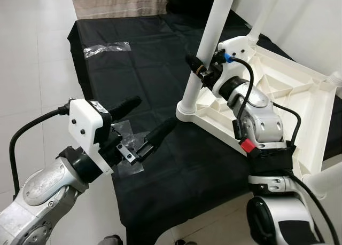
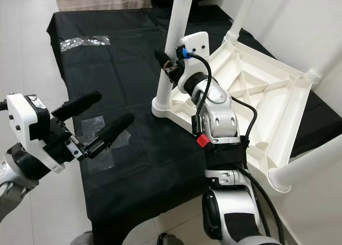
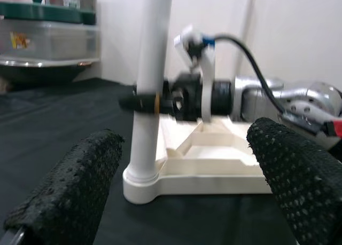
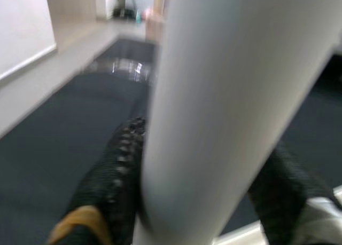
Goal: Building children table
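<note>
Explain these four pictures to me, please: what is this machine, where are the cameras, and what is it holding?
It is a humanoid robot with two silver arms ending in two-fingered black grippers. Two pictures come from cameras in its head, looking down; the other two sit on its wrists, looking along the fingers. On the black cloth lies a white children's table, upside down. The right gripper is closed around a white leg standing in a table corner. The left gripper hovers open nearby, holding nothing. Clear plastic wrappers lie on the cloth.
</note>
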Controlling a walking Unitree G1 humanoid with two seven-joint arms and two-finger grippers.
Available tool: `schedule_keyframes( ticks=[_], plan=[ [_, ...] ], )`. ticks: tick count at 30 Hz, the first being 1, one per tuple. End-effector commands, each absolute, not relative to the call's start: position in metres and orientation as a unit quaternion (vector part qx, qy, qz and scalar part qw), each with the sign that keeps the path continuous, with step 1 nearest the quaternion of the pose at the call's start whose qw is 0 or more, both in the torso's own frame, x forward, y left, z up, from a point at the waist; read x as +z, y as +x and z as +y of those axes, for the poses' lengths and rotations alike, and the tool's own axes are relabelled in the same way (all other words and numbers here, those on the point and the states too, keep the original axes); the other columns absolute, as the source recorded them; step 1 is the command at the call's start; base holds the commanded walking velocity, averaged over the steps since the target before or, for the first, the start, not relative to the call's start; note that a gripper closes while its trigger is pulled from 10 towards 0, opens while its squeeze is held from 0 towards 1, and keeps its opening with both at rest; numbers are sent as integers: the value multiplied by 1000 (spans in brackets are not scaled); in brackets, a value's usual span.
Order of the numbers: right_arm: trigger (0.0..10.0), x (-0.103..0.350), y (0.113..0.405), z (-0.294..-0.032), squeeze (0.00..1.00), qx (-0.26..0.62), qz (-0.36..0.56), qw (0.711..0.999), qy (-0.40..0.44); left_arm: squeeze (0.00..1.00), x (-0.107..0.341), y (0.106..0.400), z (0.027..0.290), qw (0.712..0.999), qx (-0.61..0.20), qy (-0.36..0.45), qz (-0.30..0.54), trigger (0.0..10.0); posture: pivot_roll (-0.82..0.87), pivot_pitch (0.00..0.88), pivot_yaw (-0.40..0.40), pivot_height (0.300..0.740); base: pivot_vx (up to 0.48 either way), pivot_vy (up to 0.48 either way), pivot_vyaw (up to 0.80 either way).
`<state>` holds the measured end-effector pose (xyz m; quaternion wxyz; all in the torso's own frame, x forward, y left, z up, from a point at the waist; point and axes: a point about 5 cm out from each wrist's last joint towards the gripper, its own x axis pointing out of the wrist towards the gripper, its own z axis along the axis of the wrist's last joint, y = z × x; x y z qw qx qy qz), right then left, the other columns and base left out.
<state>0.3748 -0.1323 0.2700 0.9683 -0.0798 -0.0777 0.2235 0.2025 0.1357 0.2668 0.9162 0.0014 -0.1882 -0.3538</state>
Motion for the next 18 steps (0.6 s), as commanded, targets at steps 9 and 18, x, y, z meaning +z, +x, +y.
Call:
schedule_keyframes(
  ticks=[9,18],
  plan=[
    [10000,277,348,-154,616,365,-102,925,-12,0,265,205,142,926,-329,22,-184,10000,86,237,-125,740,0,0,0],
    [10000,240,311,-194,251,459,1,887,-48,0,260,219,168,957,-230,57,-165,10000,53,239,-128,740,0,0,0]
  ],
)
